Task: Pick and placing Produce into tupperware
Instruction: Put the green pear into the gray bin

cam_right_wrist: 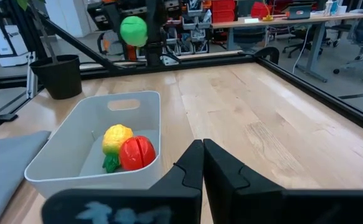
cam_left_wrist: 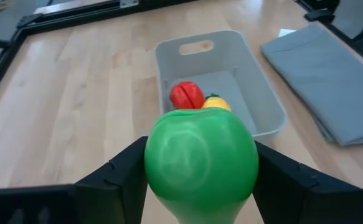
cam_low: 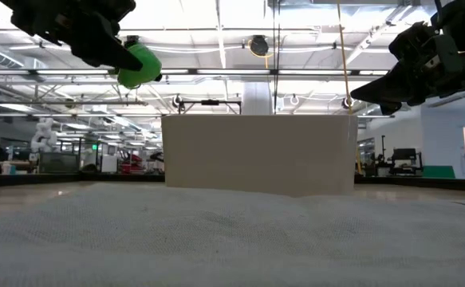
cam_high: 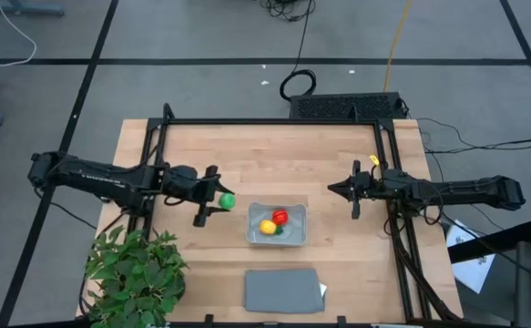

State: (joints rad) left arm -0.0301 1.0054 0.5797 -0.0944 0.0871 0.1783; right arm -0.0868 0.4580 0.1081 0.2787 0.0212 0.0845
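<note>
The tupperware (cam_high: pixel 279 224) sits at the table's middle; inside it lie the red piece (cam_high: pixel 280 217) and the yellow piece with a green tip (cam_high: pixel 268 227). They also show in the left wrist view (cam_left_wrist: pixel 187 94) (cam_left_wrist: pixel 216 103) and the right wrist view (cam_right_wrist: pixel 136 152) (cam_right_wrist: pixel 116 138). My left gripper (cam_high: pixel 218 202) is in the air left of the tray, shut on the round green piece (cam_left_wrist: pixel 201 158). My right gripper (cam_high: pixel 338 189) hovers right of the tray, shut and holding nothing. My left gripper pinches the round green piece (cam_high: pixel 226 200) between its two fingers, one on each side (cam_left_wrist: pixel 126 171). The fingers reach slanting down from the table's left. The piece is lifted clear, high above the table (cam_low: pixel 139 65).
A flat grey slab (cam_high: pixel 283 290) lies near the table's near edge, in front of the tray. A leafy green plant (cam_high: pixel 137 273) stands at the near left corner. A black frame (cam_high: pixel 274 121) runs round the table. Bare wood lies between the tray and each arm.
</note>
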